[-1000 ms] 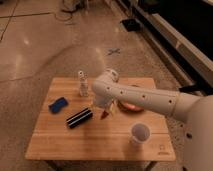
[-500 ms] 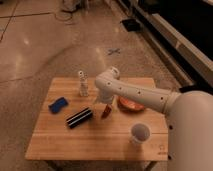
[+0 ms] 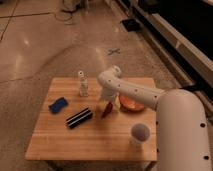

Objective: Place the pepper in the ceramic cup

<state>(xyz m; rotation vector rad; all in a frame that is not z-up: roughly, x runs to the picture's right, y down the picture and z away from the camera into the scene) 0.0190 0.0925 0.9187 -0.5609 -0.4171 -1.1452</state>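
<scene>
The small red pepper [image 3: 106,109] lies on the wooden table [image 3: 95,135], just right of the black striped block [image 3: 79,117]. My gripper [image 3: 107,99] hangs directly above the pepper, at the end of the white arm that reaches in from the right. The white ceramic cup [image 3: 140,133] stands near the table's front right, well apart from the gripper. The orange bowl [image 3: 131,103] sits right of the gripper, partly hidden by the arm.
A clear small bottle with a white cap [image 3: 82,83] stands at the back of the table, left of the gripper. A blue object [image 3: 58,104] lies at the left. The floor around the table is bare concrete.
The arm has swung in over the table and the gripper has come down toward the pepper. The objects on the table have not moved.
</scene>
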